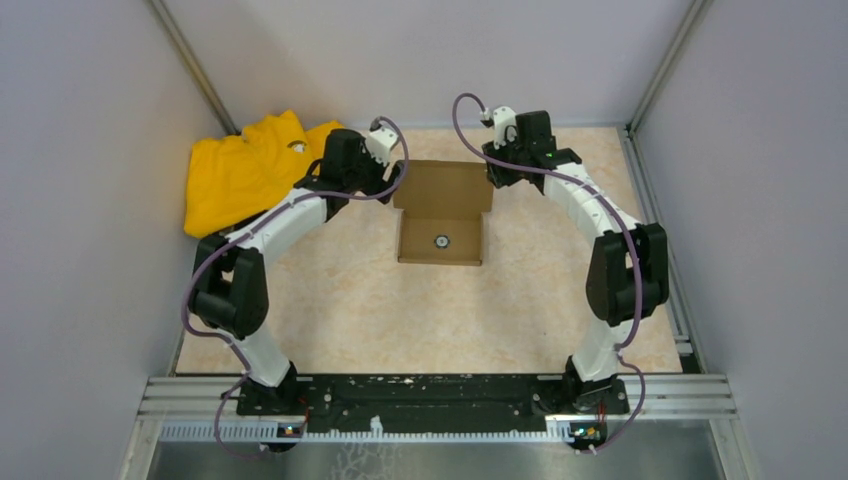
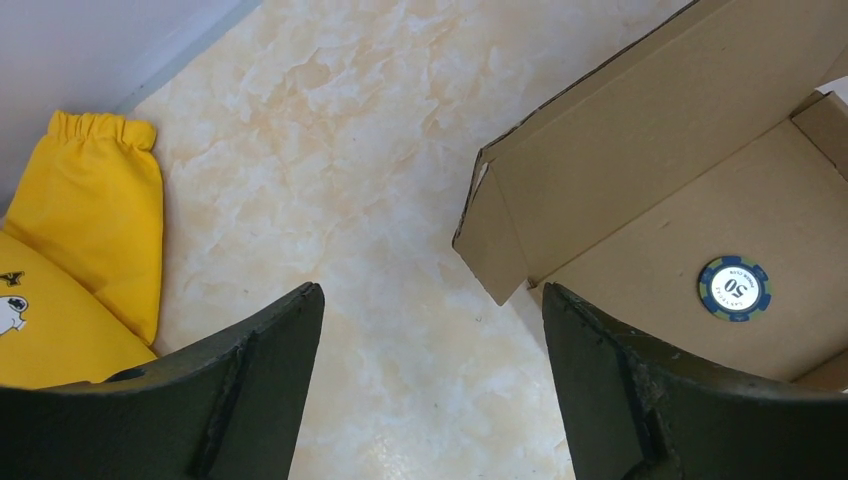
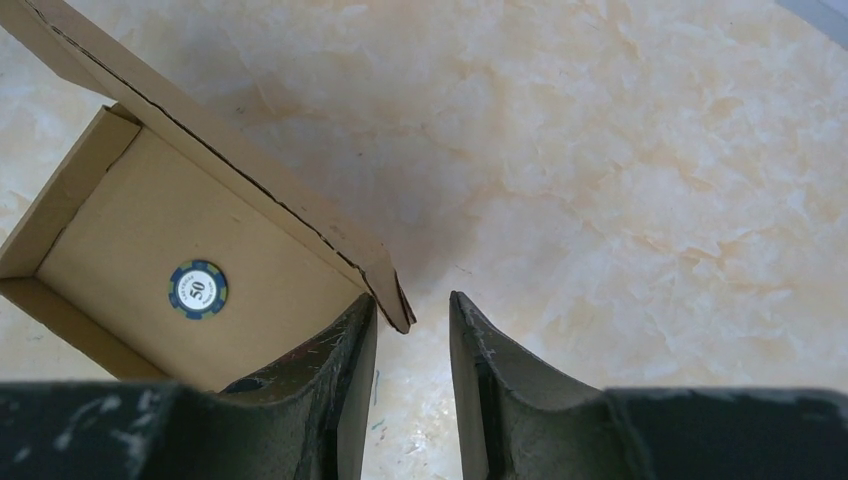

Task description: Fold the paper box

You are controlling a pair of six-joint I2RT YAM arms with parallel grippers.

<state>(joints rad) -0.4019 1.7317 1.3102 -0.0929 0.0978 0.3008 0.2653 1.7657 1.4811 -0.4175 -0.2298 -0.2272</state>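
Top cam overhead; wrist cams share box (image 2: 640, 170).

- paper box (image 1: 441, 215) was plain brown, unprinted
- chip (image 2: 734, 288) in it was blue, pale edge marks, white centre with "50"
- garment (image 1: 245, 170) was yellow, small white cartoon print
- table (image 1: 400, 320) was cream, marbled
- my left gripper (image 2: 432, 292) was near-black, scuffed
- cables (image 1: 200, 270) were purple

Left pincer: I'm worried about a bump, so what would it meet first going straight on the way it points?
Probably the bare table, between the paper box and the yellow garment; depth is unclear.
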